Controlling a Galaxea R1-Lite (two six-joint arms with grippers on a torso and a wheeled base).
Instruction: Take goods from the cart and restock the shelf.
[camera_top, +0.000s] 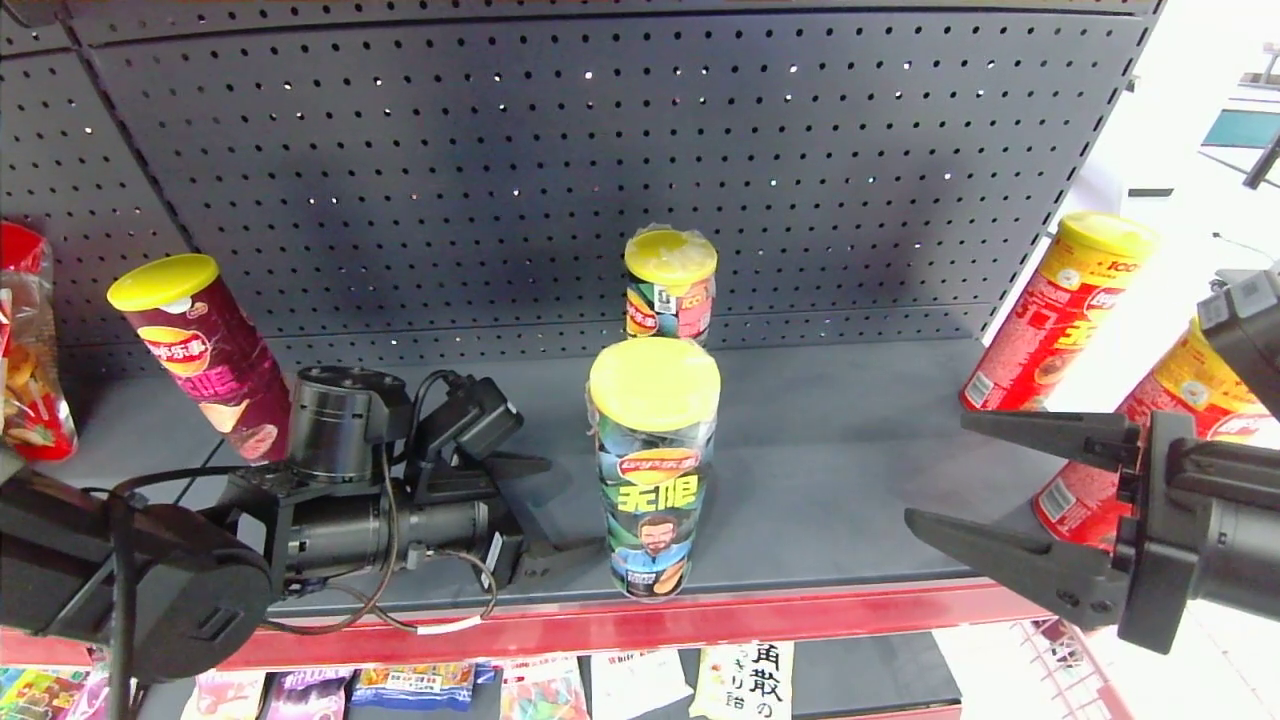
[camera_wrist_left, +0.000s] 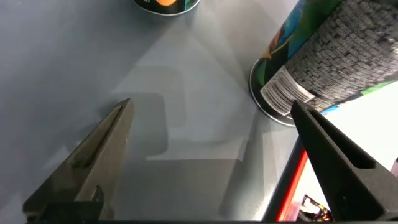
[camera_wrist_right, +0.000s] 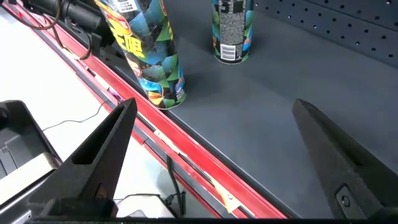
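Green cylindrical chip canister, yellow plastic lid (camera_top: 653, 470): shelved, just beside left tool (camera_top: 560, 507), spread wide, empty; right tool (camera_top: 938, 470) likewise wide, empty. More restocking likely left.

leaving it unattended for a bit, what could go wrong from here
The front green can stands close to the shelf's red front edge, with the open left gripper right beside it; a sideways nudge could tip it off.
The open right gripper hangs near the red cans at the shelf's right end; a swing could knock them over.
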